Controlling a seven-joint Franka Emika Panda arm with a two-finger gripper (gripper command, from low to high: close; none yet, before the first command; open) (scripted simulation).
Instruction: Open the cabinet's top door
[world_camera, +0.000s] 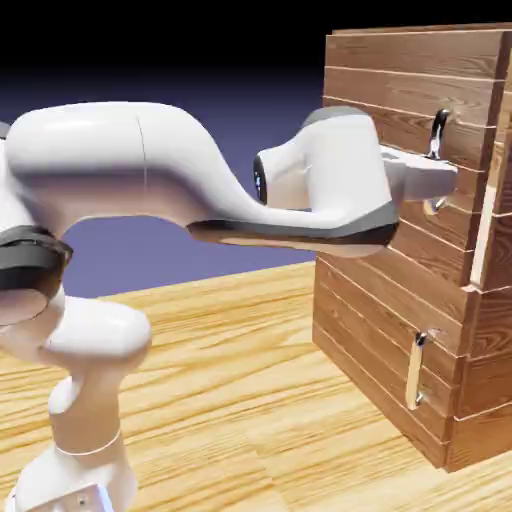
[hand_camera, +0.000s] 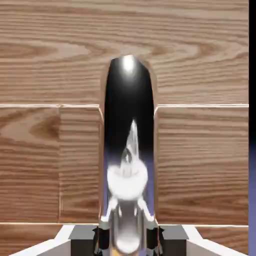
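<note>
Clamping tool (hand_camera: 128, 235) on handle (hand_camera: 129, 140), top door (world_camera: 400, 110), cabinet (world_camera: 400, 330)

The cabinet (world_camera: 400, 300) is reddish-brown wood in horizontal planks with clear grain and a low satin sheen. The top door (hand_camera: 50, 75) shows the same grained wood, close up. Its long handle (hand_camera: 129, 140) is polished metal, mirror-glossy, dark with bright reflections. The lower door's smaller handle (world_camera: 415, 370) is shiny metal, reflecting the pale wood below. The tabletop (world_camera: 230, 380) is light, smooth, grained wood. The arm (world_camera: 150, 170) has glossy white shells.
</note>
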